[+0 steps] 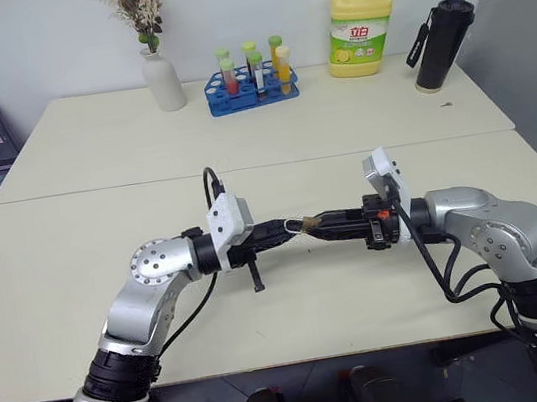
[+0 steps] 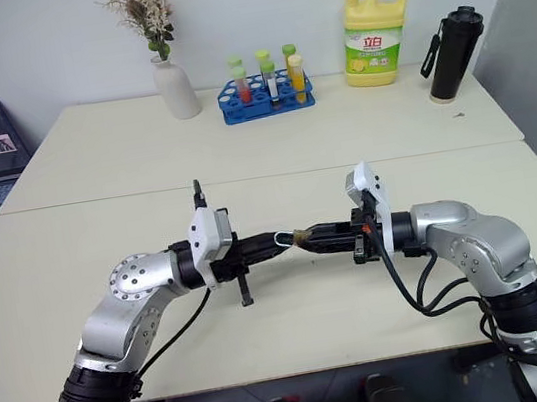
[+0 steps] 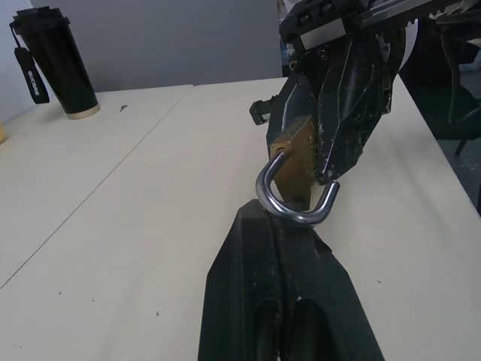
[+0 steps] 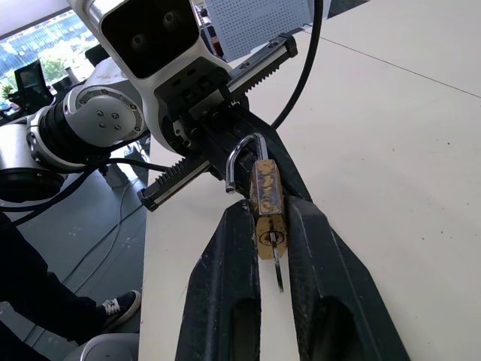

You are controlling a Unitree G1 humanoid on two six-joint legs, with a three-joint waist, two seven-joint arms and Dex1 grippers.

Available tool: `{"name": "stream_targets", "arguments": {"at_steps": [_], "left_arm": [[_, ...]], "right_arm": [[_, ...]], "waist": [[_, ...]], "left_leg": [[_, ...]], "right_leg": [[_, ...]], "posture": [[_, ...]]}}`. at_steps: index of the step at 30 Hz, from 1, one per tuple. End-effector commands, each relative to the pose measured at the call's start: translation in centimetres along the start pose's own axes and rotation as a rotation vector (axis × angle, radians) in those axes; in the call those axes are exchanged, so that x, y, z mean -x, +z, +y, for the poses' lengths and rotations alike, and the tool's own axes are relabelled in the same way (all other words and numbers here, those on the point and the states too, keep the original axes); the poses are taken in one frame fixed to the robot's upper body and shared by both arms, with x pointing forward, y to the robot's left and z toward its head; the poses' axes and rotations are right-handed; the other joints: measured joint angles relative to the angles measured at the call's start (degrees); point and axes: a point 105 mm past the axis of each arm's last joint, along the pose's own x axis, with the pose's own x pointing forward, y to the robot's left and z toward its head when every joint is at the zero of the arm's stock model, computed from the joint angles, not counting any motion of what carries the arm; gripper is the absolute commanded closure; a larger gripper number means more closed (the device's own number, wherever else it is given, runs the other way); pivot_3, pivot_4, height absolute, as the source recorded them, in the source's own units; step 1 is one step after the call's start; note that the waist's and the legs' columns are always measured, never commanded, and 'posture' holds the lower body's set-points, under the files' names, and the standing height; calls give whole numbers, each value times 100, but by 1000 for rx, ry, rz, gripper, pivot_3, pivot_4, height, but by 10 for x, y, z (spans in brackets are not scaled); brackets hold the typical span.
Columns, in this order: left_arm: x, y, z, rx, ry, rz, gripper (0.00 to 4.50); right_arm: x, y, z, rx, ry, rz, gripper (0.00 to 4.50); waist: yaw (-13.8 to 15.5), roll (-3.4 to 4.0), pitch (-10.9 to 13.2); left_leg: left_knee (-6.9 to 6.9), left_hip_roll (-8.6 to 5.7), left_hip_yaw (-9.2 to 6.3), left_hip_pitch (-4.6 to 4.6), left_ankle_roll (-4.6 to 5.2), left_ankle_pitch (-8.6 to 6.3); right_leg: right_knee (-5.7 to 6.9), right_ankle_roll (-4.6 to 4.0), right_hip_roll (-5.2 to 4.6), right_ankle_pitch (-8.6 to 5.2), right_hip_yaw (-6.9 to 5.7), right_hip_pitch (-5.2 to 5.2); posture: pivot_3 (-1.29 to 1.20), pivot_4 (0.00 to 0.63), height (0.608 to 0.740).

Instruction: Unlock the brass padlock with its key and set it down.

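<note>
At frame centre the padlock (image 4: 267, 203) is clamped in the right gripper (image 4: 269, 226); its freed shackle should be drawn gently by the closed left gripper (image 3: 279, 248).

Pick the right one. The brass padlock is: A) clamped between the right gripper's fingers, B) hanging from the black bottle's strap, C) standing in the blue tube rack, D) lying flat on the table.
A: the right gripper pinches the brass padlock body between its two fingers, above the table.
</note>
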Motion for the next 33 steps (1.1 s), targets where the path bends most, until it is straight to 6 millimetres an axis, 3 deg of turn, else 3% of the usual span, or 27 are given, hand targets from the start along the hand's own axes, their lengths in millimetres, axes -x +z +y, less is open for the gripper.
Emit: {"name": "stream_targets", "arguments": {"at_steps": [1, 18, 33], "left_arm": [[2, 14, -1, -36, -5, -33, 4500], [14, 27, -21, 57, -67, -30, 4500], [10, 32, -8, 55, -10, -64, 4500]], "right_arm": [[1, 5, 3, 19, 13, -17, 4350], [3, -2, -3, 11, -13, 1, 4350], [3, -6, 1, 8, 2, 12, 4350]], "waist": [[0, 0, 0], [-2, 0, 0], [0, 0, 0]], "left_leg": [[0, 0, 0, 0, 0, 0], [0, 0, -2, 0, 0, 0], [0, 0, -1, 0, 0, 0]], "right_leg": [[0, 0, 0, 0, 0, 0], [-1, 0, 0, 0, -1, 0], [-1, 0, 0, -1, 0, 0]], "posture": [[0, 150, 740], [0, 150, 740], [0, 150, 740]]}}
